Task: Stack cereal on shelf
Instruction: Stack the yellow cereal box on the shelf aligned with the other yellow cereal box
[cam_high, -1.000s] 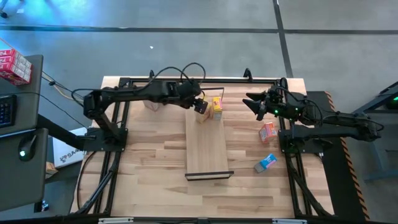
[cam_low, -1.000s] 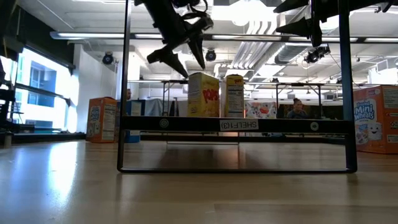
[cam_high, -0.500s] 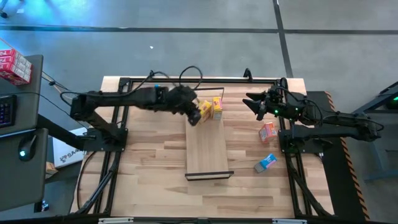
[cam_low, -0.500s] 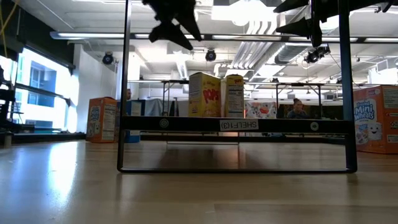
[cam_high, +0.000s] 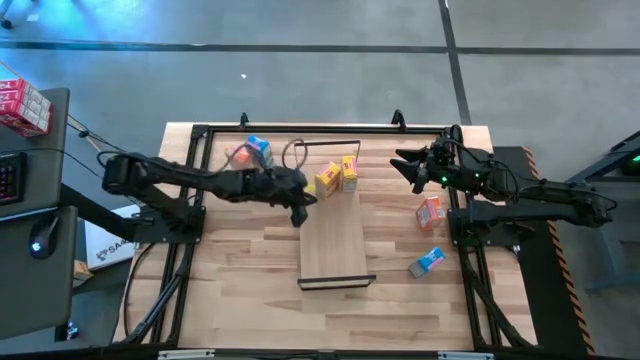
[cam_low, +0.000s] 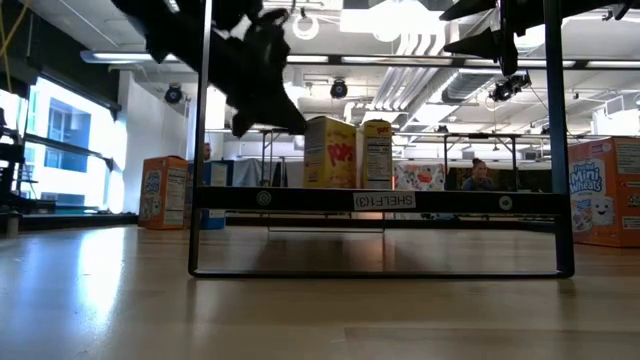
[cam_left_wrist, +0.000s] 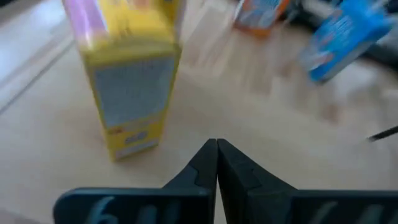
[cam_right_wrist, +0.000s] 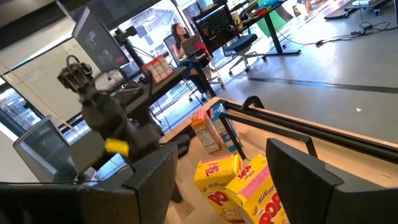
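Two yellow cereal boxes (cam_high: 327, 180) (cam_high: 349, 172) stand upright on their bottoms, side by side, at the far end of the light-wood shelf (cam_high: 332, 240). In the low view they are the boxes (cam_low: 327, 152) (cam_low: 377, 153). My left gripper (cam_high: 300, 213) is shut and holds nothing. It hovers at the shelf's left edge, near-left of the yellow boxes, and its wrist view shows one yellow box (cam_left_wrist: 127, 81) ahead of the shut fingers (cam_left_wrist: 216, 152). My right gripper (cam_high: 405, 166) waits open in the air, right of the shelf's far end.
A blue box (cam_high: 260, 152) and an orange-pink box (cam_high: 240, 157) stand at the far left of the table. Another orange-pink box (cam_high: 431, 211) and a blue box (cam_high: 427, 262) lie right of the shelf. The shelf's dark metal frame (cam_low: 205, 150) rises at its ends.
My left gripper has drawn back from the yellow boxes toward the table's near left, sunk lower, rolled, and shut on nothing. Both yellow boxes stay standing on the shelf. The arm's retreat has uncovered the blue and orange-pink boxes at the far left.
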